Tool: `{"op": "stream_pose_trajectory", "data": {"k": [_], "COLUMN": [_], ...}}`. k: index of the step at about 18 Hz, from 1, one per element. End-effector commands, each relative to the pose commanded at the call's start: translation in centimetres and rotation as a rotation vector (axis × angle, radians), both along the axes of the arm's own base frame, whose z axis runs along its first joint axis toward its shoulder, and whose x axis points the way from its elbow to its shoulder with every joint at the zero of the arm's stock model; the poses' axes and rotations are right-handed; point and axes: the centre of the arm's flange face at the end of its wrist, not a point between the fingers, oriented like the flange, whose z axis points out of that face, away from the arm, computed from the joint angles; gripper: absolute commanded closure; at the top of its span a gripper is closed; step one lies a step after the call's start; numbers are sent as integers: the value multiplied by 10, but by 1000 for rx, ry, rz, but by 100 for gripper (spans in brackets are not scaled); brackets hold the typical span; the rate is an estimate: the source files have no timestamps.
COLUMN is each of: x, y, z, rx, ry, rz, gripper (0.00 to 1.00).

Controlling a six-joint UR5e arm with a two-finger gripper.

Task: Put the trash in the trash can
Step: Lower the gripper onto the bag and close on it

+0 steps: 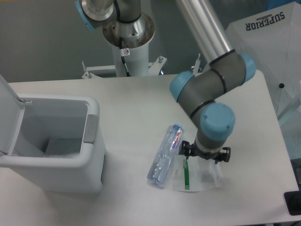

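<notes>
The crushed clear bottle (165, 155) with a bluish cap and red-purple label lies on the table right of the bin. Beside it, further right, lies the flat clear wrapper (195, 176) with a green strip. My gripper (205, 156) hangs directly over the wrapper's upper part, fingers spread apart and open, nothing between them. The arm's wrist covers part of the wrapper. The white trash can (91, 155) stands at the left with its lid flipped up and a grey tab on its right rim.
The arm's base column (127, 42) stands behind the table at the back. A white cover with the print "SUPERIOR" (265, 28) is at the far right. A dark object (294, 202) sits at the table's lower right corner.
</notes>
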Motion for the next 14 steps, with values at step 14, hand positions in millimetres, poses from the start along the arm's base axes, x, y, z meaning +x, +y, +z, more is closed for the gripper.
{"op": "stream_pose_trajectory", "data": {"k": [14], "x": [13], "y": [21], "z": [-38], "rx": [-64], "ry": [-3], "rz": [-18], "gripper": [26]}}
